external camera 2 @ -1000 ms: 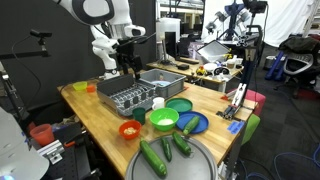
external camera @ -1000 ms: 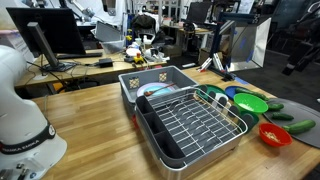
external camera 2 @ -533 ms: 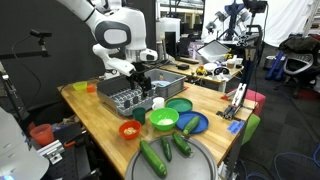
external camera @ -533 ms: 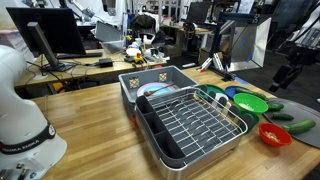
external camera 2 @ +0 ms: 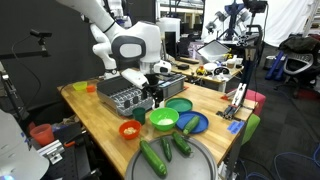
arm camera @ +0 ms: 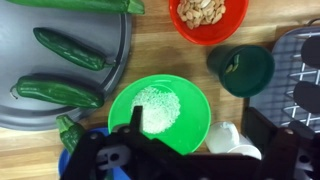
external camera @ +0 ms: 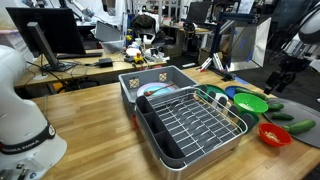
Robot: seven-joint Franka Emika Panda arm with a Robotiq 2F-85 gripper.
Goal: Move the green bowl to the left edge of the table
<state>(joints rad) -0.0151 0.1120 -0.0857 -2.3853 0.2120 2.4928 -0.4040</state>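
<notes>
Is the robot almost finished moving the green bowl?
Not nearly. Nothing looks done yet: the green bowl sits on the table beside the dish rack. In hand: the gripper hangs above the bowl, open and empty. Left to do: grab the bowl, carry it to the left edge and set it down.

green bowl (external camera 2: 163, 119) was set upright on the wood-grain counter (external camera 2: 92, 108); round, shallow, bright green, white patch seen inside.

green bowl (external camera 2: 163, 119) on table (external camera 2: 88, 108) | gripper (external camera 2: 156, 96) abv it, apart | red bowl (external camera 2: 129, 129) just beside | jaws open
</notes>
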